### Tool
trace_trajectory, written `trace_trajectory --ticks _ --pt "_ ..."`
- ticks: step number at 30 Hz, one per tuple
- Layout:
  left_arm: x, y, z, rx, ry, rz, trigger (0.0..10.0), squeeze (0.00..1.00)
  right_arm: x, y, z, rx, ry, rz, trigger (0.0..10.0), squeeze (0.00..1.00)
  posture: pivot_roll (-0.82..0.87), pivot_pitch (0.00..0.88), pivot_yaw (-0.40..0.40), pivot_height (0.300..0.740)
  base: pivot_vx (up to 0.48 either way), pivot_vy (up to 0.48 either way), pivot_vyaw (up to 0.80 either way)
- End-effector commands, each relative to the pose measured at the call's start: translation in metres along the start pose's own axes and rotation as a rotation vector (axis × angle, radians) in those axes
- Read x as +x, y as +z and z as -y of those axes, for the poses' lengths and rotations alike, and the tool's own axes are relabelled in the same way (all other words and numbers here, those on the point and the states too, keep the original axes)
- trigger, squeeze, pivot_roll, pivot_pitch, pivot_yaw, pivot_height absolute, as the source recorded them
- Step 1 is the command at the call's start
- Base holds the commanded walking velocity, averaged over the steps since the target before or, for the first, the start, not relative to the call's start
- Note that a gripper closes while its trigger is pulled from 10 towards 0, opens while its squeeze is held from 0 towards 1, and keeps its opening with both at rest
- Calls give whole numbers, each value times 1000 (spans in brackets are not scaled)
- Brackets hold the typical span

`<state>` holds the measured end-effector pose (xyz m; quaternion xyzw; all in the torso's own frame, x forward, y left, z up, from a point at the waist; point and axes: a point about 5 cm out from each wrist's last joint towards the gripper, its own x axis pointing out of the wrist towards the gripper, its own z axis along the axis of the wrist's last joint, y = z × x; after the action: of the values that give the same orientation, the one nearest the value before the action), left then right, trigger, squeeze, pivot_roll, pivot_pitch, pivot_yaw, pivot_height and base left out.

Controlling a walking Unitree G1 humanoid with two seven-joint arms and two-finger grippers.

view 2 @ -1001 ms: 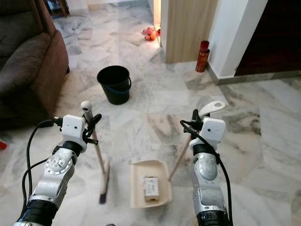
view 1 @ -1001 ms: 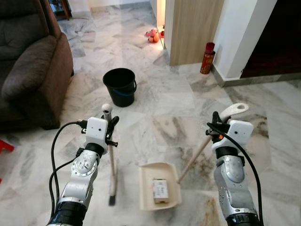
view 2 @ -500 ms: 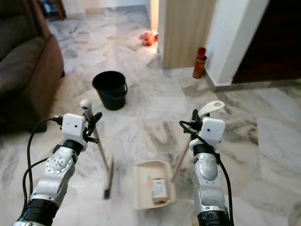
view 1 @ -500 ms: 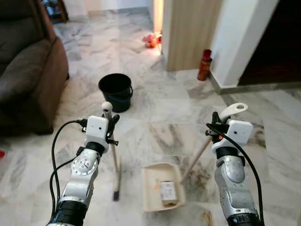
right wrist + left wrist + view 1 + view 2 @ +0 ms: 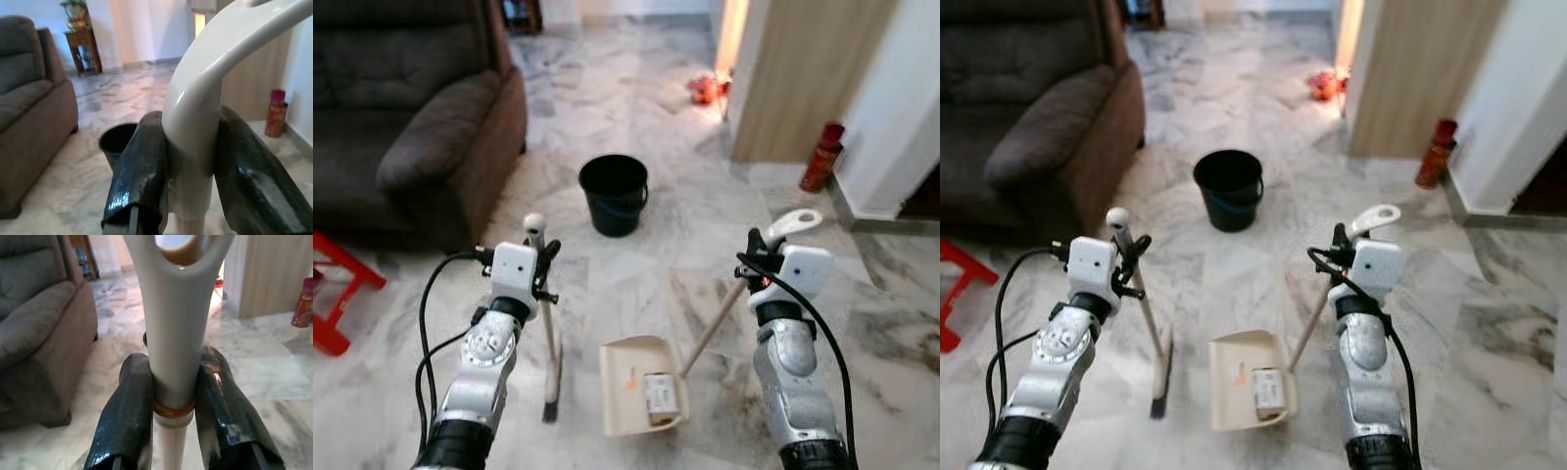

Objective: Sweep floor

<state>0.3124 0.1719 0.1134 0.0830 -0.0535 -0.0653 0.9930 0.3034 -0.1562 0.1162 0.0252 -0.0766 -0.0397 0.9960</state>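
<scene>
- Left end effector [image 5: 540, 266]: pressed onto the upper handle of one broom [image 5: 548, 343]; fingers [image 5: 128, 421] are seen clamping both sides of the shaft.
- Broom long axis runs near upright; bristle head rests on the marble floor [image 5: 636, 264], just beside the dustpan's left edge.
- Right end effector [image 5: 759, 264]: pinched on the handle of one dustpan [image 5: 641, 387], whose shaft slopes down and leftward.
- One small box-like piece of debris [image 5: 657, 396] lies inside the pan.
- One black bucket [image 5: 614, 193] stands ahead, well apart; judged the dumping point.
</scene>
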Motion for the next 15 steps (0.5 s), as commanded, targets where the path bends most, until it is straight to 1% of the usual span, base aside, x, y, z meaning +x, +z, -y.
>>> trace_trajectory --ticks 1,7,15 --pt "4 12 2 6 -9 57 10000 0 3 10 4 17 -10 50 10000 0 -28 75 26 740 289 0 0" --pt "5 12 2 7 -7 57 10000 0 3 10 2 23 -4 48 10000 0 -27 75 26 740 290 0 0" --pt "5 12 1 6 -10 55 10000 0 2 10 5 22 -12 45 10000 0 -34 89 30 740 290 0 0"
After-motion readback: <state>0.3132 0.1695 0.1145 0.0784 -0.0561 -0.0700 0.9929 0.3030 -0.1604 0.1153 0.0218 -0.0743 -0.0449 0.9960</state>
